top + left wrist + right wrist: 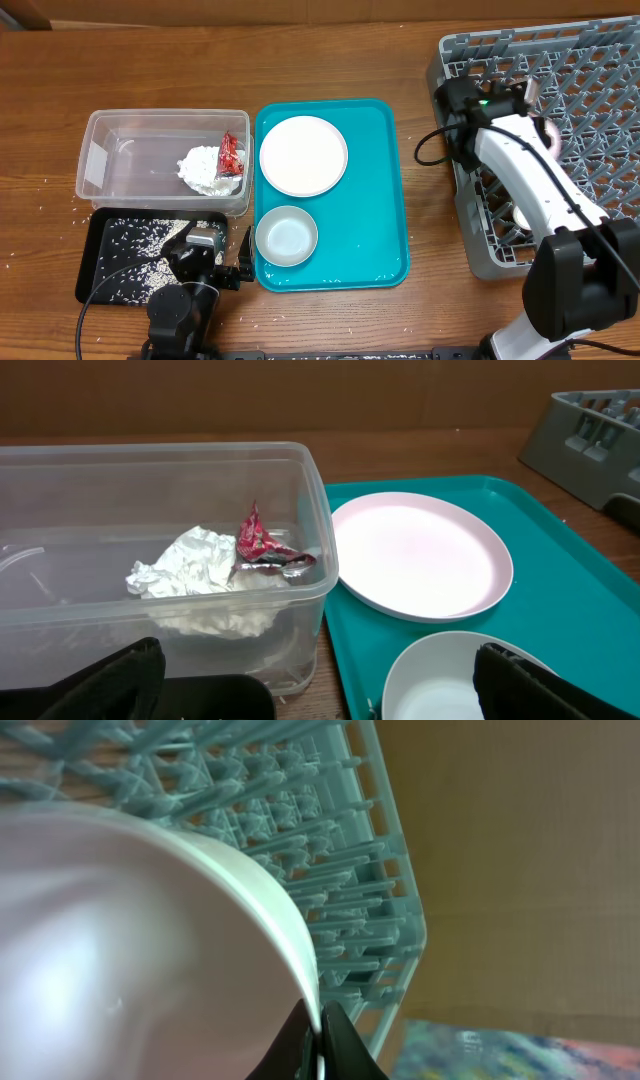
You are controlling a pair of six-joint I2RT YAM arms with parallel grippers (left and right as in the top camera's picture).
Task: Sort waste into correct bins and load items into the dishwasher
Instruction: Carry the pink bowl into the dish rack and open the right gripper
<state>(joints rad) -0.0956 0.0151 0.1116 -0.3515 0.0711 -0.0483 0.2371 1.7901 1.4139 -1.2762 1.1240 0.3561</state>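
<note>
My right gripper (528, 95) is shut on the rim of the pale pink bowl (549, 132) and holds it tilted over the grey dish rack (590, 60). The right wrist view shows the fingers (320, 1030) pinching the bowl's rim (120, 940) above the rack's pegs (330, 850). My left gripper (215, 262) is open and empty, raised between the black tray (95, 255) and the white bowl (286, 236). The clear tub (120, 125) holds the red wrapper (231, 153) and the tissue wad (205, 168). The white plate (303, 155) lies on the teal tray. Chopsticks are out of view.
The teal tray (380, 200) lies between the bins and the rack. Rice grains (140, 250) cover the black tray, and a few lie on the table at the left (40, 190). The left wrist view shows the tub (150, 455), plate (420, 555) and bowl (440, 680).
</note>
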